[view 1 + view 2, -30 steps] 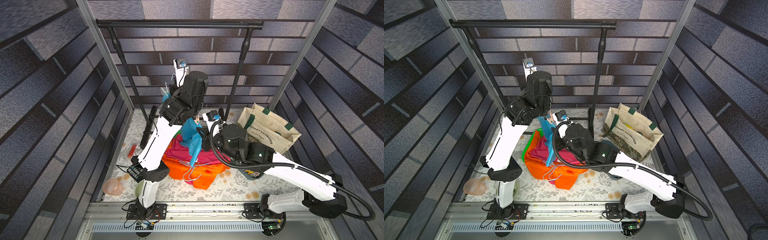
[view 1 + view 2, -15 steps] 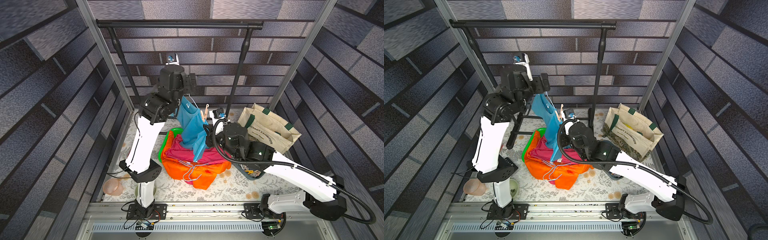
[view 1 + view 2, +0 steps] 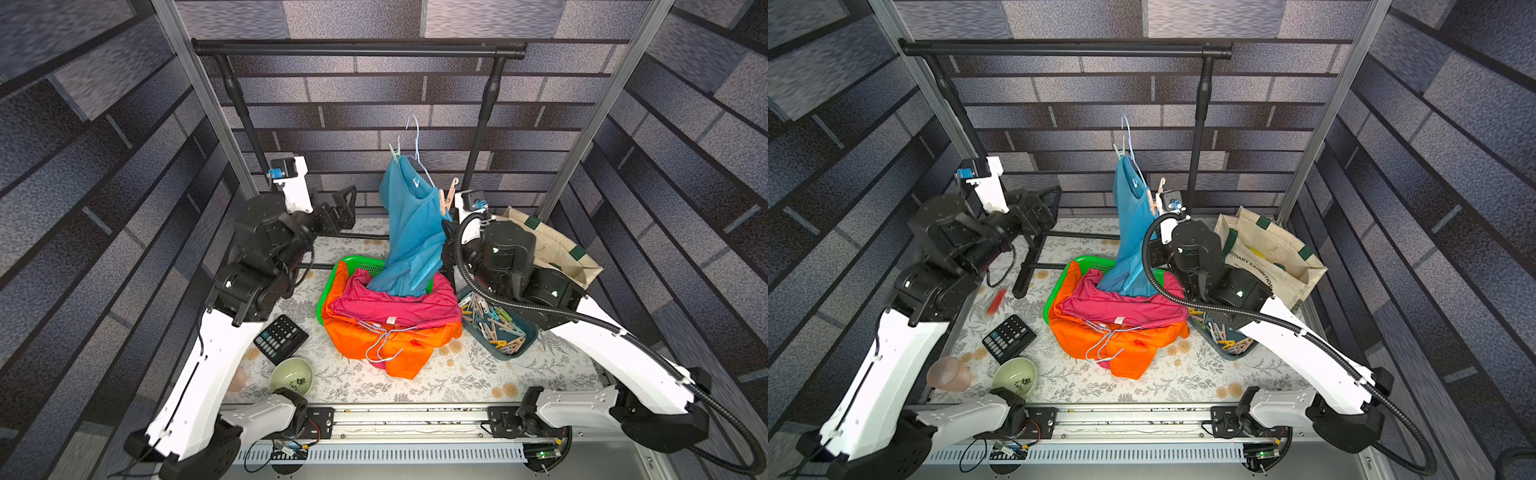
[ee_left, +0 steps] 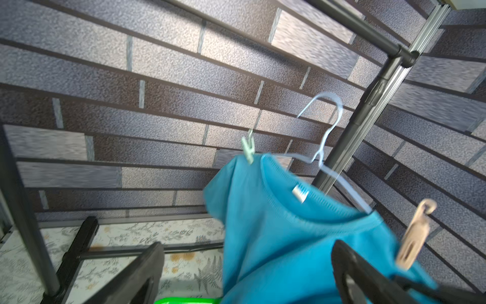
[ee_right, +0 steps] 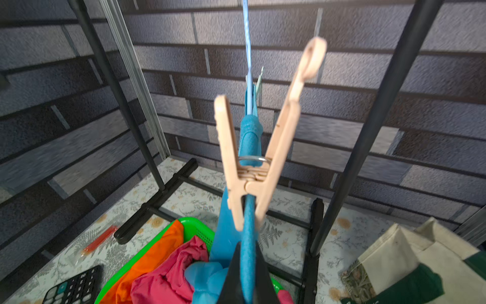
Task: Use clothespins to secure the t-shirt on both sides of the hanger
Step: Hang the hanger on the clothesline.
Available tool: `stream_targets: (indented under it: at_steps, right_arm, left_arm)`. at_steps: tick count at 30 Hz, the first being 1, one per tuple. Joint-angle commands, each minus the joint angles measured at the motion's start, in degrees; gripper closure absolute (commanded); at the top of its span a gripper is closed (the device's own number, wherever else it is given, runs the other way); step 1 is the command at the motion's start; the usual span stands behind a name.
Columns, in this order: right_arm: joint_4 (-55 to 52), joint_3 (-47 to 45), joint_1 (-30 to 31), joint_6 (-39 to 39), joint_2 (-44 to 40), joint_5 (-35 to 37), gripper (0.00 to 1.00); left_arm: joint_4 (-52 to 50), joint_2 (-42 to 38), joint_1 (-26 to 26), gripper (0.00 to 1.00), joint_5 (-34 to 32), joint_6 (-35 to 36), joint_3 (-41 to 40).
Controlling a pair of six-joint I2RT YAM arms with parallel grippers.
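Note:
A blue t-shirt (image 3: 409, 232) (image 3: 1131, 232) hangs on a pale blue wire hanger (image 3: 413, 124) (image 4: 331, 110), its hem trailing into the basket. A mint clothespin (image 3: 395, 150) (image 4: 248, 148) is clipped on the far shoulder. A peach clothespin (image 5: 257, 163) (image 3: 448, 197) grips the near shoulder. My right gripper (image 5: 248, 248) is shut on the shirt's edge just below the peach pin. My left gripper (image 4: 247, 250) (image 3: 345, 205) stands open and empty, off to the left of the shirt. Several more clothespins (image 3: 494, 324) lie in a dark tray.
A green basket (image 3: 353, 264) holds pink and orange clothes with another wire hanger on top. A calculator (image 3: 280, 336), a green bowl (image 3: 291, 376) and a canvas tote (image 3: 552, 245) sit on the table. The black rack (image 3: 357, 48) stands behind.
My left gripper opened and its arm swung down and left, away from the shirt's far shoulder, where the mint pin now shows. The right gripper kept its hold, and the shirt now hangs stretched upright.

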Motion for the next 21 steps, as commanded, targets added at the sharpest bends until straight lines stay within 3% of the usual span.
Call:
stream_targets:
  at_steps: [1,7,15,21]
  right_arm:
    - [4.8,7.4,-0.1,-7.5,-2.7,1.3,1.0]
    - [6.0,19.1,-0.5,-12.9,2.0,-2.3,1.0]
    - [-3.7,39.1,-2.9,-13.4,14.0,-0.8,1.0]
    - [-5.9,42.2,-8.8,-9.1,17.8,-2.5,1.0]
  left_arm:
    - [17.2,-5.4,1.3,0.0,0.3,1.8,-5.9]
    - [3.9,-2.7,1.9,0.0,2.6,3.3,-0.7]
    - [2.8,-0.9,1.9,0.0,3.8,1.8,-2.6]
    - [1.9,0.7,1.8,0.0,5.2,1.0,-2.9]
